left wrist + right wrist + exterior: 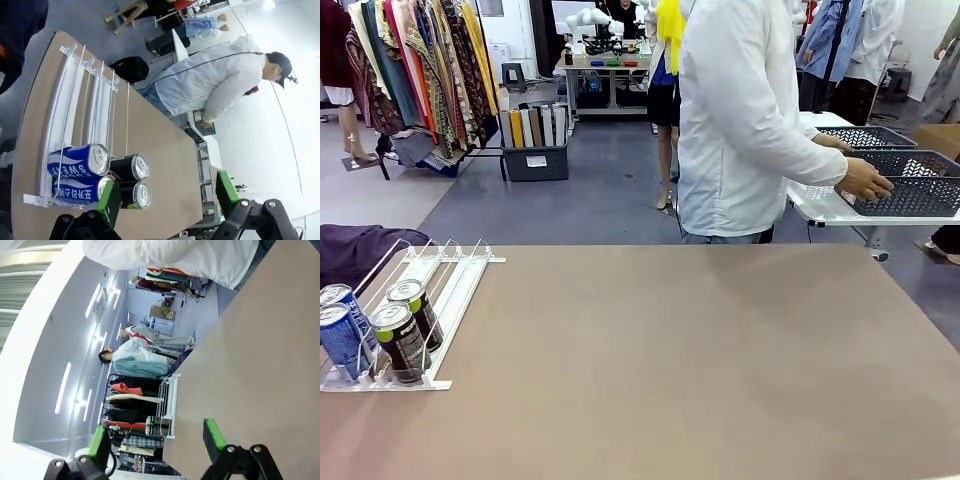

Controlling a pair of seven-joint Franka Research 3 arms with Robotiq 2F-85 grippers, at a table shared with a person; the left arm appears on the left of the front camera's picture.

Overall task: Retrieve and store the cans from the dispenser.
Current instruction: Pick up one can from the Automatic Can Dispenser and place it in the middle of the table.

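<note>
1. Task state: four cans sit in the dispenser (440, 272), packed against the stops at its near end. Two are blue cans (340, 335) in the outer left lane, and two are black cans (406, 332) with green tops in the lane beside them. None is gripped or lifted, so retrieval of these four looks not yet begun and all storing is left to do.
2. Dispenser position: it lies at the left edge of the table (700, 350). The lanes behind the cans are bare.
3. Left pincer (167, 194): its jaws are spread wide and hold nothing. It hangs to the left of the can end of the dispenser, apart from the cans.
4. Right pincer (156, 440): its jaws are spread wide and hold nothing. It is above bare table, well apart from the dispenser.
5. Surroundings: a person (740, 120) stands at the far side, one hand (866, 181) on a dark mesh basket (920, 185) resting on a white side table (815, 207) off the far right corner. A clothes rack (420, 70) stands farther back.
6. Obstructions: nothing lies between the left pincer and the cans. The wire rails and neighbouring cans leave little room for the fingers. The basket, probably the store, is off the table.
</note>
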